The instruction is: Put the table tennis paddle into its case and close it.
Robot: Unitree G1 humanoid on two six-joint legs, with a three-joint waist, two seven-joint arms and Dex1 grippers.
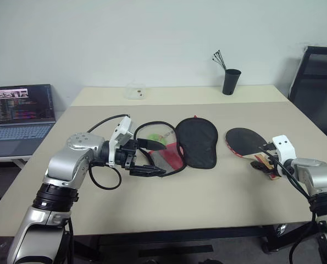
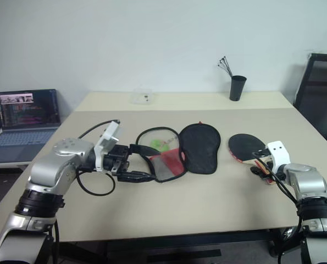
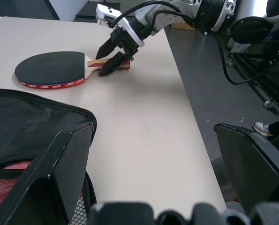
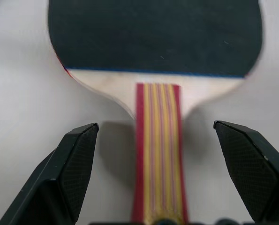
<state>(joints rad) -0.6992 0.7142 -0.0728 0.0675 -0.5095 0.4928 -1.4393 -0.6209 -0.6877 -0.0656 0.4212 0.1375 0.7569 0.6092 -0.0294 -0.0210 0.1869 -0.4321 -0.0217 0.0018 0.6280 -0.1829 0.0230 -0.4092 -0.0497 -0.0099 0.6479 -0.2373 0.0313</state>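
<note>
Open right claw [image 4: 155, 176] astride paddle handle [image 4: 159, 154]

Black paddle [image 4: 153, 37], red-and-yellow striped handle [image 4: 159, 164].

Both arms have silver-grey metal shells with black ribbed joint rings. White housings sit at each wrist. Loose black cables loop alongside. Left gripper [image 1: 147, 165] and right gripper [image 3: 110, 58]: black textured fingers.

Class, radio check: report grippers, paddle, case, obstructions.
Left gripper open at case, which lies unzipped. Right gripper open astride paddle handle, paddle flat on table. Case's black half between the grippers.
</note>
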